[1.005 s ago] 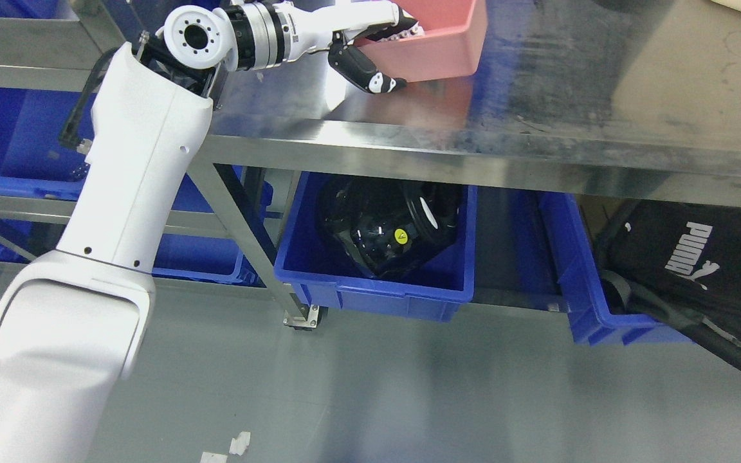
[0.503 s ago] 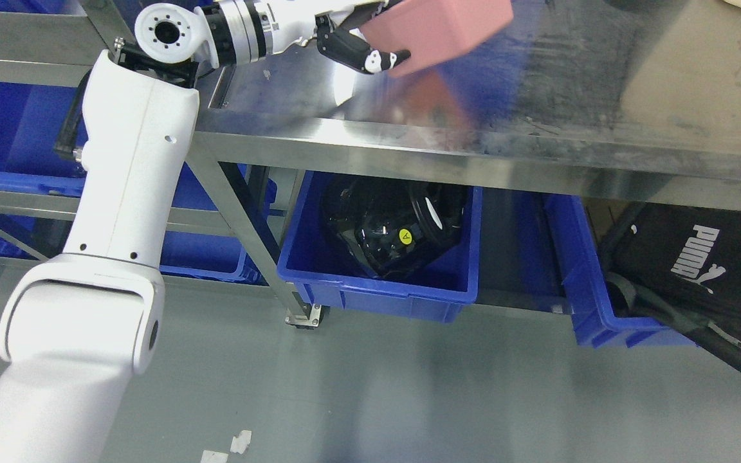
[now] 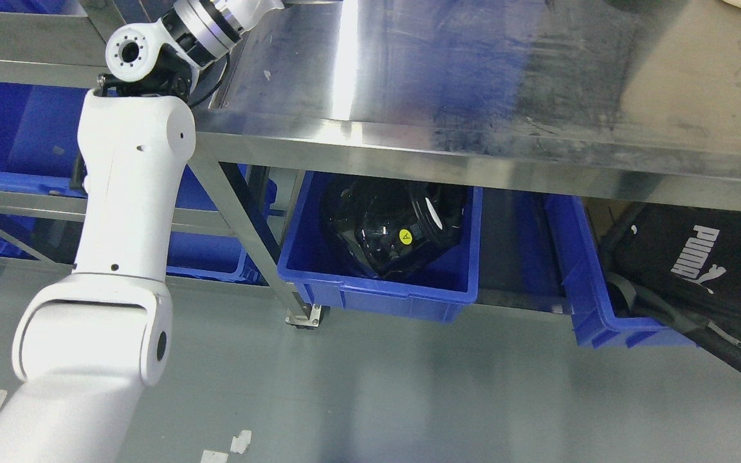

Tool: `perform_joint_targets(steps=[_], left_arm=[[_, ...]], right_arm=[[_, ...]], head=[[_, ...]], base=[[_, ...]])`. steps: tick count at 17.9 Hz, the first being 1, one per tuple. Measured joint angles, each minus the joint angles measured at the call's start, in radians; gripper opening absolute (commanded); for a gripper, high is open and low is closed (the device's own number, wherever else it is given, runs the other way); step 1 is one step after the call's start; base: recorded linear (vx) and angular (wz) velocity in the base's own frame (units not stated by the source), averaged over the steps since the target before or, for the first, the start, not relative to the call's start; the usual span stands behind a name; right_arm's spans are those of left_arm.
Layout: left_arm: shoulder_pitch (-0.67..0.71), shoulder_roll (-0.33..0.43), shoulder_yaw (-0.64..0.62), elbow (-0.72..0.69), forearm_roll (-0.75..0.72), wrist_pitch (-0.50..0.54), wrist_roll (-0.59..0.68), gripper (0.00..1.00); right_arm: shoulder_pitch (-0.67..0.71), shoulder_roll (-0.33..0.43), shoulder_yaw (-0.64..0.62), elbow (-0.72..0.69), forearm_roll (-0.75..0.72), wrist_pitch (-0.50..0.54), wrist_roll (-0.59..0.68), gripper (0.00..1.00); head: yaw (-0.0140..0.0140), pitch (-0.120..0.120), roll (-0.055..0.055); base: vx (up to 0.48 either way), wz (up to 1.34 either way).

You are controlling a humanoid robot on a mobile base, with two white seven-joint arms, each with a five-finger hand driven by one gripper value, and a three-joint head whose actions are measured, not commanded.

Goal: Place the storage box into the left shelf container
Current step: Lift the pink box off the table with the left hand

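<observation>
Left arm (image 3: 129, 193) reaches up past top edge; hand, fingers, storage box out of view, grip untellable; tabletop (image 3: 473, 83) bare; placement unconfirmed

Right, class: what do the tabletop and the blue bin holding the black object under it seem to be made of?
The shiny grey tabletop looks like brushed stainless steel: streaky glare and smeared reflections. The blue rectangular bin looks like moulded plastic: even colour, dull sheen, thick rolled rim.
</observation>
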Motion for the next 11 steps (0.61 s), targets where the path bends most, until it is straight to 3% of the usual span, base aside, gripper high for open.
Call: perform_joint_targets(steps=[6,11], left_arm=[[0.237,-0.005,-0.030,-0.216,0.112,-0.047,0.215,0.01],[0.455,-0.007,-0.108,-0.429,0.138,-0.059,0.250,0.01]], right_arm=[[0.000,0.000,0.000,0.000,0.000,-0.001,-0.003,1.00],[0.000,0.000,0.000,0.000,0.000,-0.001,-0.004,1.00]], head=[[0.0000,0.000,0.000],[0.0000,0.000,0.000]], base=[[-0.001,0.00],[-0.003,0.09]])
